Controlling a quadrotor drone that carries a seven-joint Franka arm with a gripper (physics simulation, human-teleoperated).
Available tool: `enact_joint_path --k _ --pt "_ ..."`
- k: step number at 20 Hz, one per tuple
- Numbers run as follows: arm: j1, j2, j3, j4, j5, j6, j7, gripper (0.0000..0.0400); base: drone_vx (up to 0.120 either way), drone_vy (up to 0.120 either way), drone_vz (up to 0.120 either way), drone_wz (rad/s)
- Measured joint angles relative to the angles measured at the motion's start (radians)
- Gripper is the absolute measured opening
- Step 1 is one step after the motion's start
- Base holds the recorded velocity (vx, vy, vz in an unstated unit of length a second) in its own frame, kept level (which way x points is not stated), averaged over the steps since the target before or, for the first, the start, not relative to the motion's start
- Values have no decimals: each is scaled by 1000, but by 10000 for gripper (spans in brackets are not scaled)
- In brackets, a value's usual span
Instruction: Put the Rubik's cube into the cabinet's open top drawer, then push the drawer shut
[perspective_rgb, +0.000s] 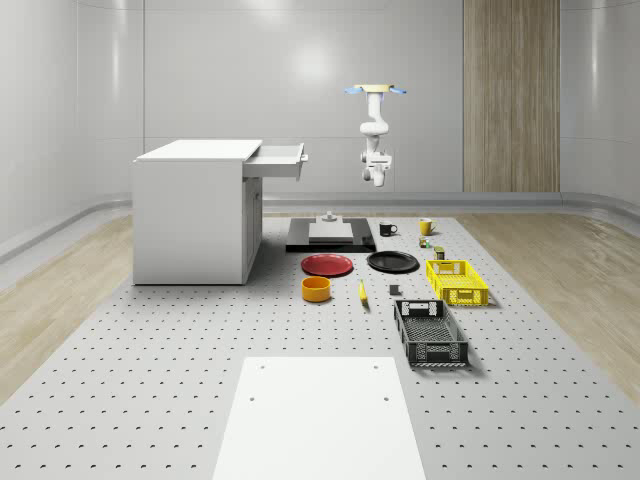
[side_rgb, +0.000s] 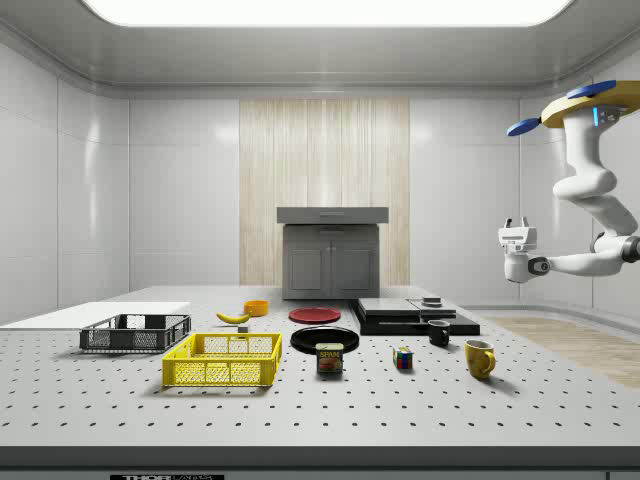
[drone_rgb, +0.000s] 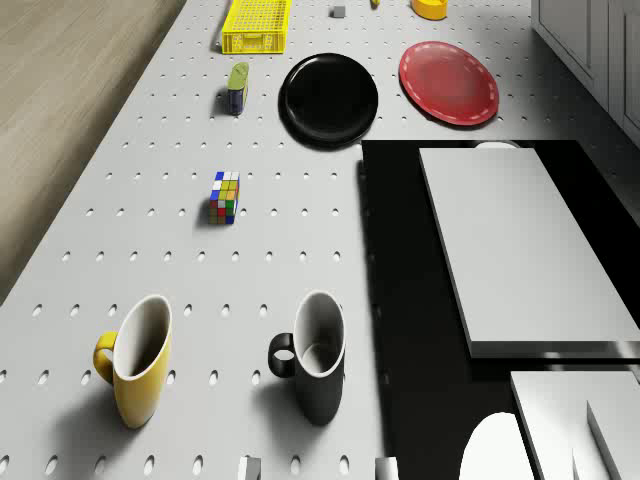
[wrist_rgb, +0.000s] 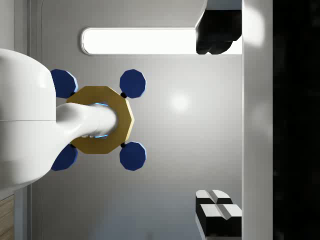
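— Starting at the gripper (side_rgb: 517, 224): is it holding anything?
— No. Its fingers (wrist_rgb: 218, 214) are spread wide with nothing between them, and it is turned up toward the drone (perspective_rgb: 376, 90), high above the table (perspective_rgb: 150, 380).
— Where is the drone?
— Hovering over the table's far end, near the black mug (drone_rgb: 315, 360) and the yellow mug (drone_rgb: 135, 370).
— And the Rubik's cube (drone_rgb: 225, 197)?
— On the table, between the mugs and a can (drone_rgb: 237, 88), well below the gripper.
— The drawer (perspective_rgb: 280, 160)?
— Pulled out at the top of the cabinet (perspective_rgb: 190, 215).

The side view's right edge cuts off the drone (side_rgb: 592, 103).
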Motion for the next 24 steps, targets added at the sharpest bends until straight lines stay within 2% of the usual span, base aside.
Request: enact_joint_path --k 5,11,16,24 --pt "-2 19 1 106 1 -84 -1 400 0 0 0 0" --pt "-4 59 2 222 2 -154 -2 400 107 120 0 0" --pt "-5 79 3 273 2 -182 -3 400 120 120 0 0" --pt "-7 85 4 295 2 -191 -3 400 120 120 0 0"
